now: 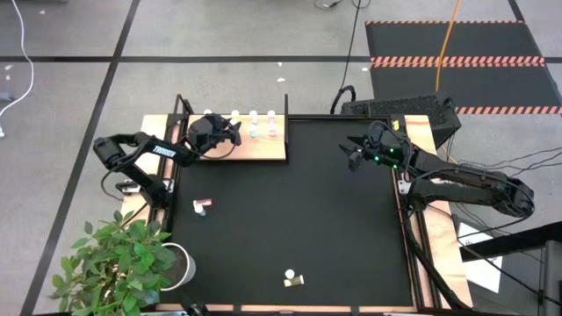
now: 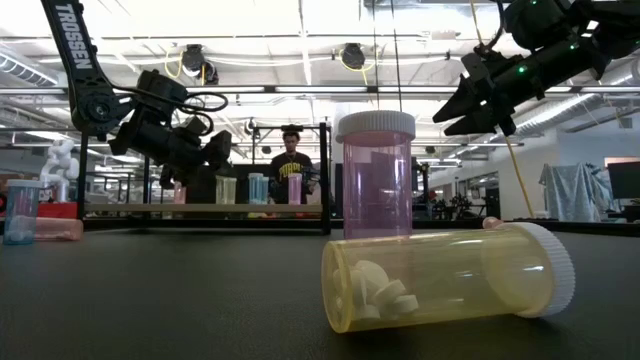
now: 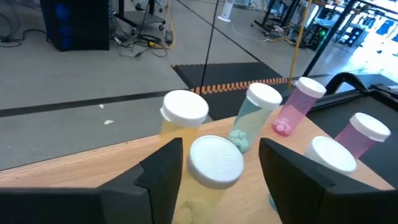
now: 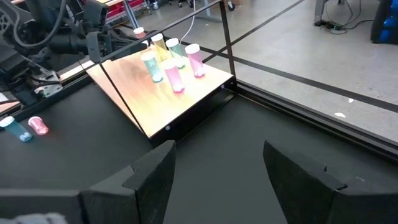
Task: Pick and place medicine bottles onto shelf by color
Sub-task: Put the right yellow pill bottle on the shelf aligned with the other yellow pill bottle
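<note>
A: Where is the left gripper (image 3: 217,168) just now?

B: Over the pale light-wood shelf (image 1: 263,147) at the far left corner of the black-matted worktop (image 1: 290,202). Its fingers stand apart on either side of a small yellow-bodied medicine bottle with a white cap (image 3: 214,163), which stands upright on the board. I see no pad pressing on it, so I judge the bottle set down and let go.

A: And its neighbours?

B: Close. A second yellow bottle (image 3: 183,112) stands just behind it, then a light blue one (image 3: 258,109) and a pink one (image 3: 301,99), with more pink nearer the board's edge.

A: So how should the gripper leave?

B: Straight up, I would say, fingers kept apart and no sideways drift until they clear the cap. Any swing would likely tip the neighbouring bottles.

A: What remains?

B: A pink bottle lies beside an upright blue one on the mat near the left arm, and a pink upright one with a yellow one on its side (image 1: 293,279) sit at the near edge.

A: The right gripper (image 4: 217,162)?

B: Waiting above the mat's far right side, fingers apart, holding nothing.
</note>
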`<state>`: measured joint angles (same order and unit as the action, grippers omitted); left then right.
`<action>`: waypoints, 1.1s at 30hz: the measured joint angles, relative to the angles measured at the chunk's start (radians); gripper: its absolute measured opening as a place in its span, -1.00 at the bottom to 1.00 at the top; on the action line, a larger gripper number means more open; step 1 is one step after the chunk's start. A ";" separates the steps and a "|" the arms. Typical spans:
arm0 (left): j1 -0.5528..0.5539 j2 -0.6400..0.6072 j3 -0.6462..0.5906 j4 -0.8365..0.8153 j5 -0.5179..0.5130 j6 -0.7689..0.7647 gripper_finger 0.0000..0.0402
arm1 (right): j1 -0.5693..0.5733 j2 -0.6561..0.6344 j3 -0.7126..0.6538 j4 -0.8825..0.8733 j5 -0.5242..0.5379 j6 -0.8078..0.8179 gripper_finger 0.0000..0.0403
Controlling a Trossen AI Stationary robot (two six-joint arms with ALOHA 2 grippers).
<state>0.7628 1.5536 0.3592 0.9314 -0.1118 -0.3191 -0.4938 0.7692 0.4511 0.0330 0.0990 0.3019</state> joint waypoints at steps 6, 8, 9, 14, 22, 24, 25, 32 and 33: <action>0.000 0.000 0.000 0.000 0.014 0.003 -0.17 | 0.000 0.000 0.000 0.000 0.000 0.000 0.19; 0.000 0.000 0.000 -0.003 0.014 0.003 -0.24 | 0.000 0.000 0.000 0.000 0.000 0.000 0.19; 0.000 0.000 0.000 -0.007 0.014 0.003 -0.27 | 0.000 0.000 0.000 0.000 0.000 0.000 0.19; 0.000 -0.002 0.000 -0.022 0.035 0.003 -0.35 | 0.000 0.000 0.000 0.000 0.000 0.000 0.19; -0.028 -0.002 0.000 -0.032 0.044 0.004 -0.30 | 0.000 0.000 0.000 0.000 0.000 0.000 0.19; -0.035 -0.002 0.000 -0.033 0.045 0.013 -0.30 | 0.000 0.000 0.000 0.000 0.000 0.000 0.19; -0.037 -0.002 0.000 -0.033 0.045 0.021 -0.29 | 0.000 0.000 0.000 0.000 0.000 0.000 0.19; -0.040 -0.014 0.000 -0.045 0.045 0.064 -0.29 | 0.000 0.000 0.000 0.000 0.000 0.000 0.19; -0.040 -0.020 0.000 -0.050 0.044 0.079 -0.29 | 0.000 0.000 0.000 0.000 0.000 0.000 0.19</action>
<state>0.7231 1.5336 0.3590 0.8814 -0.0675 -0.2402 -0.4938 0.7690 0.4511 0.0326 0.0989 0.3023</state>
